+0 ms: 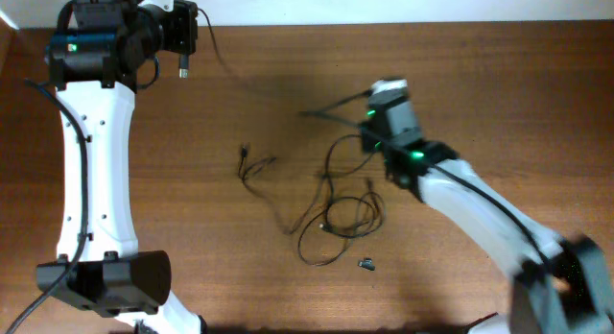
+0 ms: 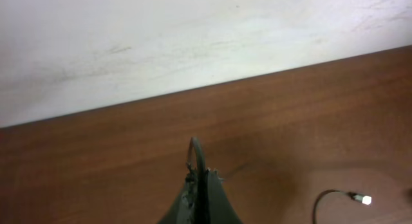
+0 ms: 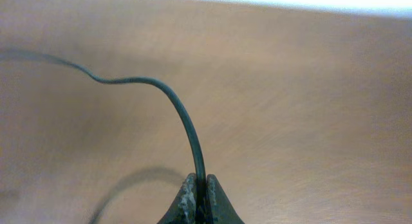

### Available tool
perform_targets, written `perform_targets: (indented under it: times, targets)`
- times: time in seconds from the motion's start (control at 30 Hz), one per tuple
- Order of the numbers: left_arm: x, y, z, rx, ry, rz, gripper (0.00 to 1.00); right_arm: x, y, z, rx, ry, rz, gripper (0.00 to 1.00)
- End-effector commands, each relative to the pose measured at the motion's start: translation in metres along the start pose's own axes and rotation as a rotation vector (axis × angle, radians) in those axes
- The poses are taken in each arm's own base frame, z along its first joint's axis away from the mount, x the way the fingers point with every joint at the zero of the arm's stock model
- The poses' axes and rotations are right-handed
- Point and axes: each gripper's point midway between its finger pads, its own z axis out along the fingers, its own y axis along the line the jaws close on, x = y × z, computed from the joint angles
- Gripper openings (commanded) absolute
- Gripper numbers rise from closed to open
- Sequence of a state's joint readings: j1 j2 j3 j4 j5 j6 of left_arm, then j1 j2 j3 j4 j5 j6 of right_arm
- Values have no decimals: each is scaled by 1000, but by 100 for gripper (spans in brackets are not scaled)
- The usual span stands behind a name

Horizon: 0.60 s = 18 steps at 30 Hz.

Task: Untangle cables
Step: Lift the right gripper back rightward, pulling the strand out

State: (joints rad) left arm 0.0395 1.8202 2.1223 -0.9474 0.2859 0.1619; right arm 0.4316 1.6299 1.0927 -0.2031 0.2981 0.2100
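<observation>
Overhead: thin black cables (image 1: 336, 214) lie loosely knotted at the middle of the brown wooden bench (image 1: 499, 65), between the two arms.

Left wrist: the left pincer (image 2: 198, 179) is closed on one cable, which loops up from its tips.

Right wrist: the right pincer (image 3: 199, 182) is clamped on a cable, which arcs away. A slow, raised pull apart should keep the knot from tightening.

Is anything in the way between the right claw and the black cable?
No, nothing visible. The right gripper is shut right on the cable, which rises from between its fingertips over the wooden table.
</observation>
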Motion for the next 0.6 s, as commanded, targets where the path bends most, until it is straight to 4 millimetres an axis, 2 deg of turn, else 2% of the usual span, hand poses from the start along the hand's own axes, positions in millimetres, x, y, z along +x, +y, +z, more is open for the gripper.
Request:
perform_targets:
  times: [0.0,0.03,0.1,0.2,0.23,0.27,0.3,0.4,0.47,0.5,0.53,0.57]
  targets:
    - [7,12,27,-19,23,5,0,-63,-104,-43,304,-212,161,4]
    - [10,14,36,-17,31,3,0,-64,-116,-43,326,-214,179,4]
    - [22,19,59,-11,67,-8,0,-60,-164,-42,413,-204,237,4]
    - [41,25,90,-3,116,-22,0,-51,-235,-51,545,-201,329,4]
    - [47,27,98,0,133,-27,0,-48,-248,-53,561,-198,346,4]
    - [55,28,108,4,155,-34,0,-44,-256,-48,503,-180,369,4]
    - [60,28,113,9,167,-41,0,-39,-249,-41,398,-152,377,4]
    - [65,29,119,14,179,-48,0,-16,-190,-27,-5,-4,399,4]
    - [65,29,119,14,179,-48,0,7,-147,-32,-222,124,429,4]
    - [65,29,119,14,180,-48,0,18,-133,-37,-288,183,449,4]
    - [66,28,119,15,184,-50,0,39,-119,-46,-342,291,485,4]
    - [67,28,119,16,186,-50,0,50,-115,-51,-351,342,502,4]
